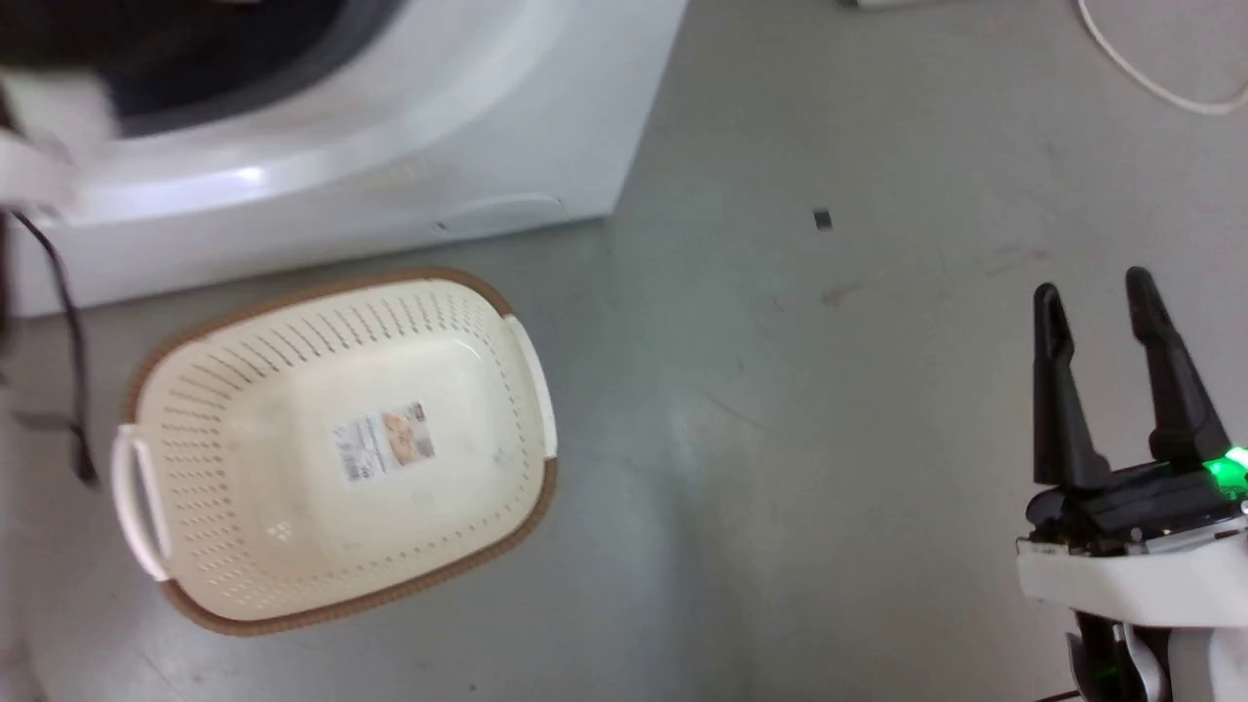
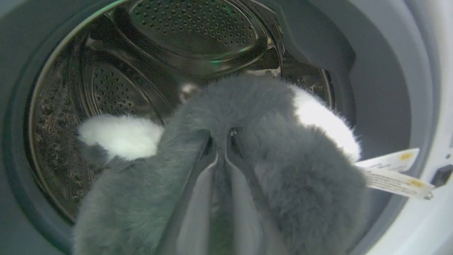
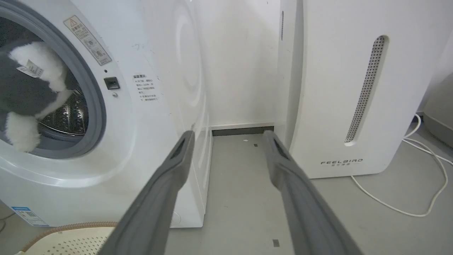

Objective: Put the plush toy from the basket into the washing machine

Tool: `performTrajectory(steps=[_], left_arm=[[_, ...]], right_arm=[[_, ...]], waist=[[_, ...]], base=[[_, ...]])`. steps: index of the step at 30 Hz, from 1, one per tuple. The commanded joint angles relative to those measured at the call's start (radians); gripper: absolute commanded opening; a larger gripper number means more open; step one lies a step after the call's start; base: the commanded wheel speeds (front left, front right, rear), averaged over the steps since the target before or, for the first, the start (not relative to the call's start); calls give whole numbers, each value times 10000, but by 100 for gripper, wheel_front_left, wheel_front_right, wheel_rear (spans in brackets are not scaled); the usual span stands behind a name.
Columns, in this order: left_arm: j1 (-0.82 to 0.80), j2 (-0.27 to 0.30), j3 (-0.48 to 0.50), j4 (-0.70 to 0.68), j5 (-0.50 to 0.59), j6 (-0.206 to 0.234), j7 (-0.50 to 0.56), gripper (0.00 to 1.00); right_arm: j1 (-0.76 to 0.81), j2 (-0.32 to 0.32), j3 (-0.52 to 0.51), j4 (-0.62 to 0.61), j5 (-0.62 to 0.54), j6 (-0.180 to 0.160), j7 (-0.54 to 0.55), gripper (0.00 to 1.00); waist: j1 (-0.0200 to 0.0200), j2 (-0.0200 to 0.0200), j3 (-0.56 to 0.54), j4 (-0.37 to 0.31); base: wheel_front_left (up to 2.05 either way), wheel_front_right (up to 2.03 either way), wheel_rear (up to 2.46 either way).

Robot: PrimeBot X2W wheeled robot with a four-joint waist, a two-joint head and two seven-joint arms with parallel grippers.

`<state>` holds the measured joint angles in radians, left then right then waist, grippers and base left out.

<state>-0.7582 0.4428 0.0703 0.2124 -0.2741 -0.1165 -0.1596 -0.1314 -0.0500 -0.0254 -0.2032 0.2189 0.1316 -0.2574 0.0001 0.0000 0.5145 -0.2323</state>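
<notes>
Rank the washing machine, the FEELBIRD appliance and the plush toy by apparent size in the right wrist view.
Largest: washing machine, nearer the camera.
Next: FEELBIRD appliance.
Smallest: plush toy, partly cut off by the frame.

Right of the basket (image 1: 195, 439), the right gripper (image 1: 1092, 288) has two tapered black fingers (image 1: 1058, 390), a black base with a green light (image 1: 1224, 473), and a white wrist shell (image 1: 1102, 585). Left of it runs a thin black cable (image 1: 70, 331).

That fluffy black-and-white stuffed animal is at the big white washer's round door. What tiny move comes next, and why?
Probably ease the left gripper slightly deeper before releasing: its fingers are shut on the fluffy black-and-white plush toy, which hangs at the grey gasket, not fully inside the shiny steel drum.
</notes>
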Motion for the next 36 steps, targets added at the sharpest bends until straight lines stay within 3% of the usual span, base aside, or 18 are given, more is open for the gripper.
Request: performTrajectory(steps=[1, 6, 7, 12, 22, 28, 33, 34, 35, 36], left_arm=[[-650, 253, 37, 41, 9, -25, 143, 0], [-2931, 1270, -195, 1057, 222, -74, 765, 0], [-4220, 1716, -349, 1806, 385, -88, 852, 0], [-5811, 2066, -623, 3207, 665, -94, 757, 0], [-7130, 2153, -2193, 5766, 794, -136, 1197, 0], [-7495, 2603, -4128, 6345, -109, -139, 2123, 0], [-7612, 2973, -5298, 6422, -1213, -140, 2285, 0], [-7612, 3018, -5447, 6462, -1349, -140, 2181, 44], [-7603, 3061, -5564, 6519, -1444, -140, 2017, 98], [-7581, 3067, -5628, 6616, -1555, -140, 1851, 100]], right_arm=[[-169, -2, -32, -27, 99, -9, -44, 100], [-465, -2, 133, 60, 393, -9, -44, 100], [-614, -2, 231, 83, 573, -9, -44, 100], [-717, -2, 396, 209, 718, -9, -44, 100], [-961, -2, 573, 365, 913, -9, -44, 100], [-1070, -2, 572, 423, 1011, -9, -44, 100], [-1146, -2, 609, 509, 964, -9, -44, 100], [-1174, -2, 618, 543, 935, -9, -44, 100], [-1199, -2, 612, 569, 914, -9, -44, 100], [-1211, -2, 584, 598, 891, -9, -44, 100]], waist=[[-1, 0, 807, -518], [-1, 0, 1668, -898], [-1, 0, 2099, -1084], [-1, 0, 2635, -1298], [-1, 0, 3364, -1400], [-1, 0, 3557, -1354], [-1, 0, 3487, -1224], [-1, 0, 3425, -1195], [-1, 0, 3345, -1167], [-1, 0, 3242, -1129]], base=[[0, 0, 0], [0, 0, 0], [0, 0, 0], [0, 0, 0], [0, 0, 0], [0, 0, 0], [0, 0, 0], [0, 0, 0], [0, 0, 0], [0, 0, 0]])
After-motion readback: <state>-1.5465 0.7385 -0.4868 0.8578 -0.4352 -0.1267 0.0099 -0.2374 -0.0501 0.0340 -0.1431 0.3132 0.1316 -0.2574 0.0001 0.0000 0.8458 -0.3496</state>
